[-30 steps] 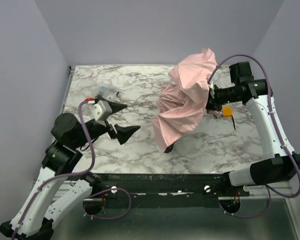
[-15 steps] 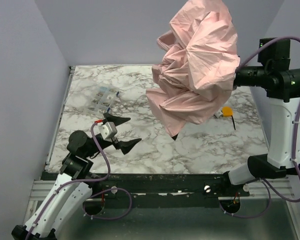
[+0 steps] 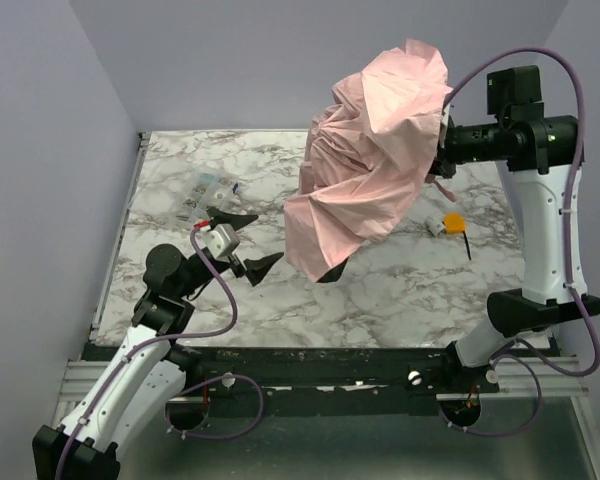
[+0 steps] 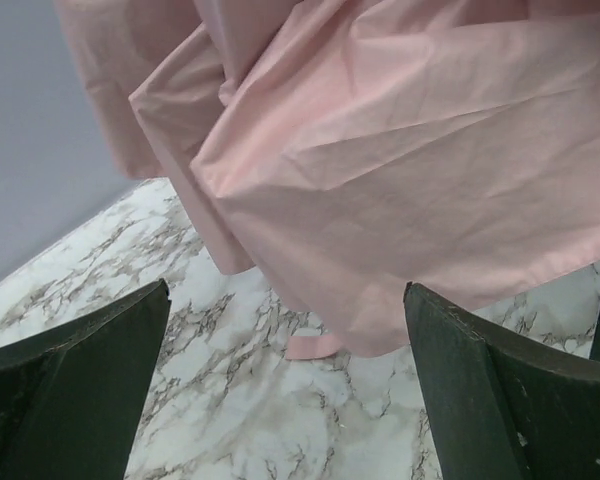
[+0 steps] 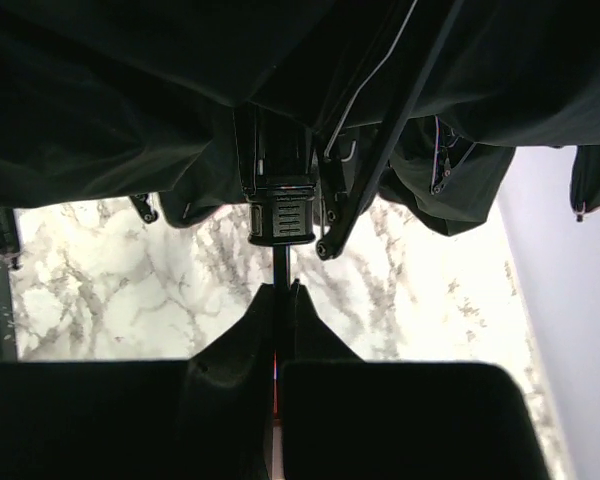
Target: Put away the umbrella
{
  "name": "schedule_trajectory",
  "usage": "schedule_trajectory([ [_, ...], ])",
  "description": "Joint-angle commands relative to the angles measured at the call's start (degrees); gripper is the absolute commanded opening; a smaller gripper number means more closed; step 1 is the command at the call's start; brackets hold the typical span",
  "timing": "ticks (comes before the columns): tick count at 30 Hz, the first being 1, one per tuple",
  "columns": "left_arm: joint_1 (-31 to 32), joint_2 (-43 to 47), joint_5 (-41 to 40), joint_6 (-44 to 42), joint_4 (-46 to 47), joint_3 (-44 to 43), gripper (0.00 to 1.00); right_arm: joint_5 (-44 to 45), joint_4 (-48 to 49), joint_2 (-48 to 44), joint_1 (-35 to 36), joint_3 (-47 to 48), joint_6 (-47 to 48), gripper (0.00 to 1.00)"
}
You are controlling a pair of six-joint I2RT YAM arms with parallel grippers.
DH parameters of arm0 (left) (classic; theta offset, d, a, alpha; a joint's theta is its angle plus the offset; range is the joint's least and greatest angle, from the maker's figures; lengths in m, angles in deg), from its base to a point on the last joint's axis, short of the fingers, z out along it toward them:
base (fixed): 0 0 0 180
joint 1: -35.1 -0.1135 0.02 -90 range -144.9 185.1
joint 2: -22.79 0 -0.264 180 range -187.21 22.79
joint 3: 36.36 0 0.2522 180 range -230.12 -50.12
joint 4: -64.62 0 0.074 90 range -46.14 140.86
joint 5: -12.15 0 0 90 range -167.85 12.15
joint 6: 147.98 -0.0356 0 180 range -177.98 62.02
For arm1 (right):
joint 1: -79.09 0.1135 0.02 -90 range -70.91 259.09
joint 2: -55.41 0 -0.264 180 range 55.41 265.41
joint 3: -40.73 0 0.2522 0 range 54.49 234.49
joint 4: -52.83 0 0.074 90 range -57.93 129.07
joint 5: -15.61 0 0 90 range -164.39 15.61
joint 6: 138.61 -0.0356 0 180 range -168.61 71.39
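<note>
Top external view: the left gripper (image 3: 267,237) hovers over the marble table (image 3: 170,165), its fingers spread wide and holding nothing. A small clear packet (image 3: 206,194) lies on the table just behind those fingers. To the right of the fingertips hangs the umbrella (image 3: 370,185), its pale pink canopy half open, crumpled and drooping, raised above the table. Bare marble shows beneath it and towards the near edge. In the right wrist view, the right gripper (image 5: 280,292) is clamped on the thin dark shaft (image 5: 280,262), with ribs fanning out above. A small orange object (image 3: 453,220) sits on the table below the right fingers.
</note>
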Motion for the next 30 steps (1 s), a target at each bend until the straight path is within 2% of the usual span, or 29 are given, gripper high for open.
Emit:
schedule_trajectory([
  [1, -0.84, -4.89, 10.48, -7.11, 6.06, 5.06, 0.98, -0.14, 0.46, 1.17, 0.41, 1.05, -7.76, 0.0],
  [3, -0.42, -5.43, 16.25, -16.07, 14.6, 10.31, 0.98, -2.07, 0.46, 0.75, 0.41, 2.18, -8.44, 0.0],
  [5, -0.57, -8.08, 17.33, -15.69, 19.95, 11.17, 0.98, -3.9, 0.43, 0.43, 0.41, 3.54, -8.96, 0.0],
  [7, -1.13, -11.59, 17.48, -16.41, 20.42, 9.91, 0.98, -5.24, 0.46, 0.73, 0.37, 5.58, -10.43, 0.0],
  [11, -1.84, -19.25, 19.2, -13.96, 27.88, 9.59, 0.98, -6.77, 0.53, 0.3, 0.41, 8.16, -12.27, 0.0],
  [15, -1.35, -30.65, 21.5, -7.22, 41.25, 9.03, 0.98, -7.36, 2.23, -0.78, 0.45, 8.76, -15.09, 0.0],
  [20, 0.42, -39.97, 16.89, -8.18, 46.49, 5.87, 0.97, -8.25, 3.59, -2.26, 0.41, 8.46, -17.01, 0.0],
  [23, 1.34, -43.53, 17.76, -6.75, 48.52, 4.2, 0.95, -8.49, 4.09, -5.93, 0.41, 8.23, -17.56, 0.0],
  [24, 1.69, -44.77, 18.75, -6.01, 49.32, 3.84, 0.94, -8.58, 4.35, -3.37, 0.41, 8.2, -17.88, 0.0],
  [30, 2.55, -50.93, 20.4, -4.99, 51.76, 3.32, 0.88, -8.72, 5.34, -3.95, 0.37, 8.42, -19.04, 0.0],
])
